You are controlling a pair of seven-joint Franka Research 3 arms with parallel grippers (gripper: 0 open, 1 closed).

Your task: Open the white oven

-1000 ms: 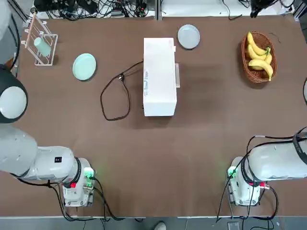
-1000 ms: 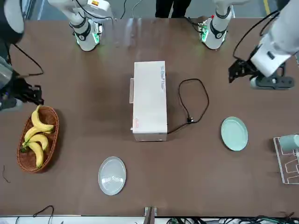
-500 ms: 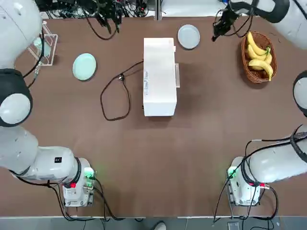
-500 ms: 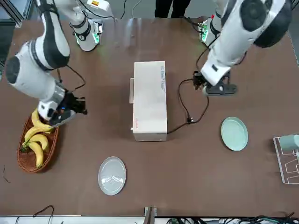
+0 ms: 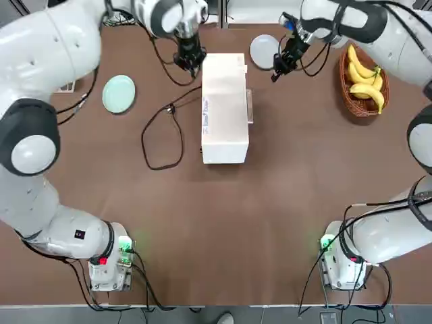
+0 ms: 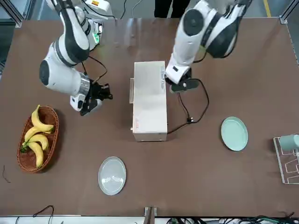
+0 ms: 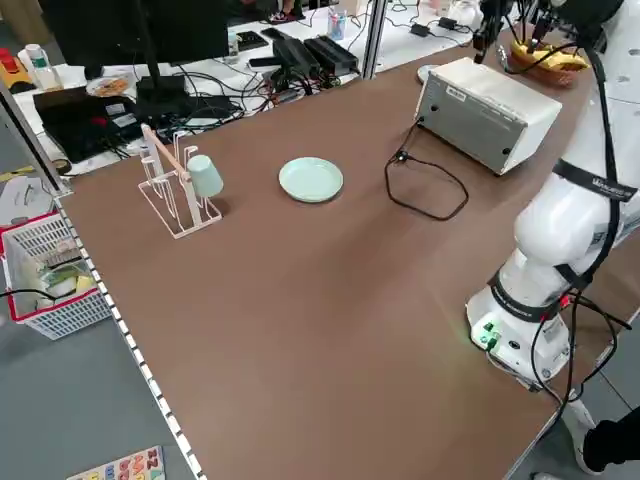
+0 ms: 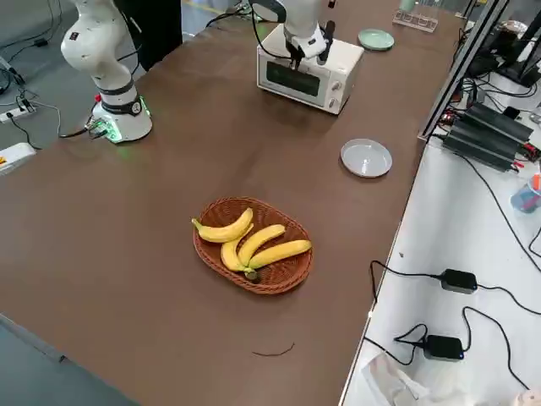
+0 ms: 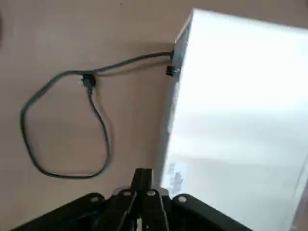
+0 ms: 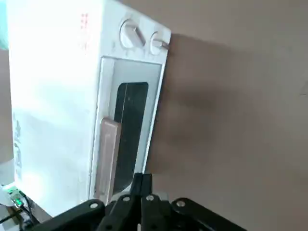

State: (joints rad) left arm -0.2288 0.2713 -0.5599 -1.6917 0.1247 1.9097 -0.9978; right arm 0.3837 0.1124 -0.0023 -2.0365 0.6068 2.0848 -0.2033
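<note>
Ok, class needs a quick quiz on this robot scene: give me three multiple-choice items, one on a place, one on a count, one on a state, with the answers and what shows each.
1. Where does the oven's cord lie?
A) in the basket
B) on the table, at the oven's back
C) on top of the oven

2. How many control knobs are on the oven's front?
A) two
B) four
C) none

3. How is the oven door?
A) wide open
B) taken off
C) closed

1: B. The black cord loops on the table behind the white oven, opposite its handle side.
2: A. The right wrist view shows two knobs on the front.
3: C. The door sits flush in the front, with its handle standing out.
</note>
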